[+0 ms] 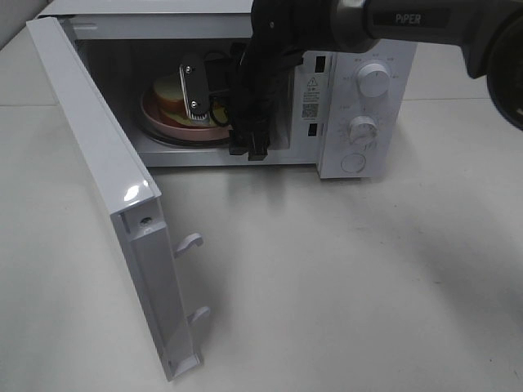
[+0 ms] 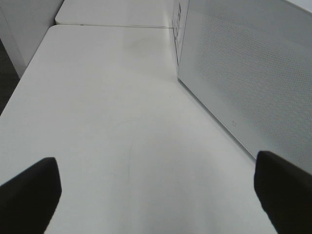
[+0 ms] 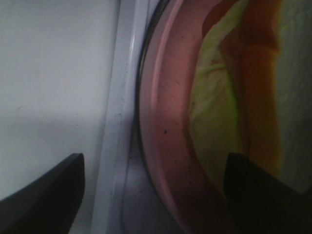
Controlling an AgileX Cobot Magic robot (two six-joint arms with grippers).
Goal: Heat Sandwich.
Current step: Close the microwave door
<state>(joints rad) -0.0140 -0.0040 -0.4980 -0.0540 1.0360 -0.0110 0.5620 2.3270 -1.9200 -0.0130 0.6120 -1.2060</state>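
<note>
Test bench: white table [image 1: 368,286], microwave [image 1: 391,139]

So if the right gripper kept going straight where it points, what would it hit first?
Probably the near rim of the pink plate carrying the sandwich, inside the microwave; the open right gripper frames that rim, though depth is unclear.

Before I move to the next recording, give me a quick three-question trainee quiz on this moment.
1. True or false: the microwave's door stands open.
2. Where is the sandwich? A: on the table. B: on the pink plate inside the microwave. C: on top of the microwave.
3. Which gripper is at the microwave's opening?
Key: 1 true; 2 B; 3 the right gripper.
</note>
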